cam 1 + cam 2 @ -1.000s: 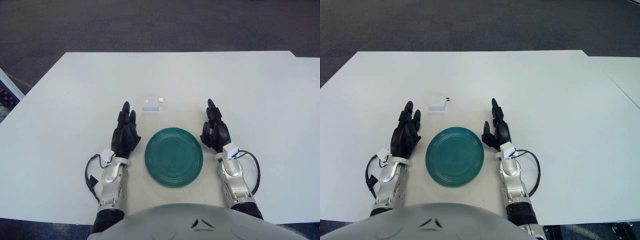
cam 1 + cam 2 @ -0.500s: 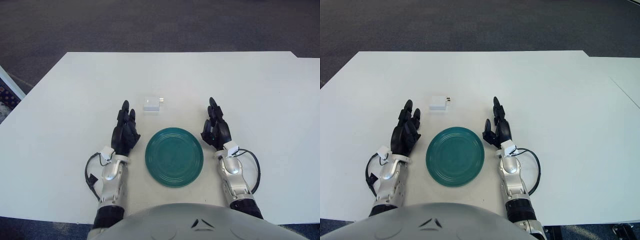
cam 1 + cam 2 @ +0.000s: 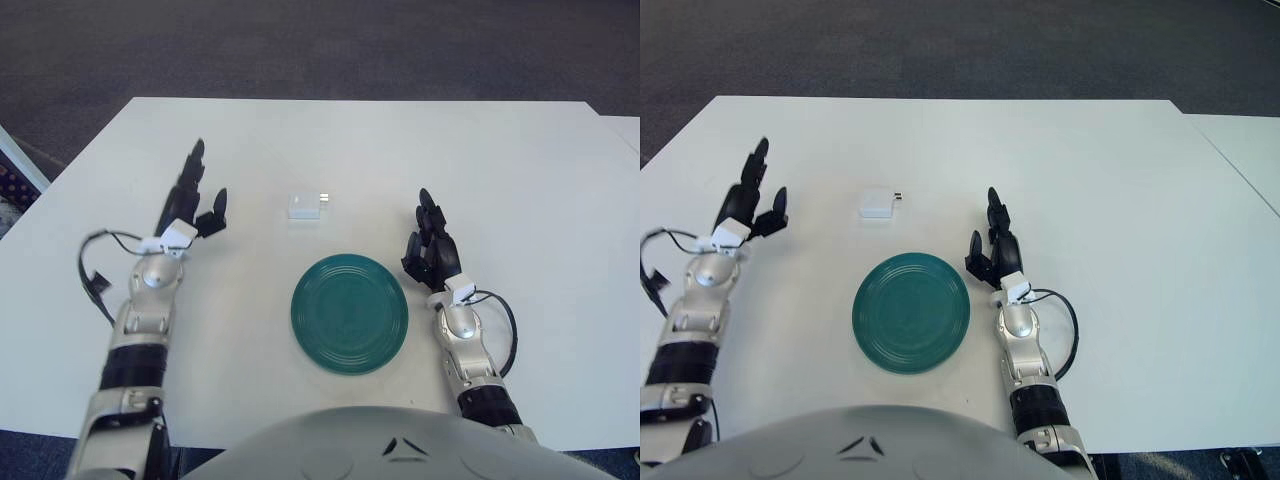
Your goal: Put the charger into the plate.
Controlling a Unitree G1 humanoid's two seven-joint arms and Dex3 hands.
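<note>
Both hands hold nothing: left hand fingers spread, well left of the charger; right hand relaxed.

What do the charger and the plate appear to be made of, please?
The charger looks like white moulded plastic, smooth and matte, with small metal prongs at its right end. The plate is teal with faint concentric rings and a soft sheen, probably glazed ceramic, though plastic is possible.

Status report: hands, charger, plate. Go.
Left hand raised, open, left of the charger, not touching. Right hand parked open beside the plate. Charger on table beyond plate, plate empty. Nothing in between.
</note>
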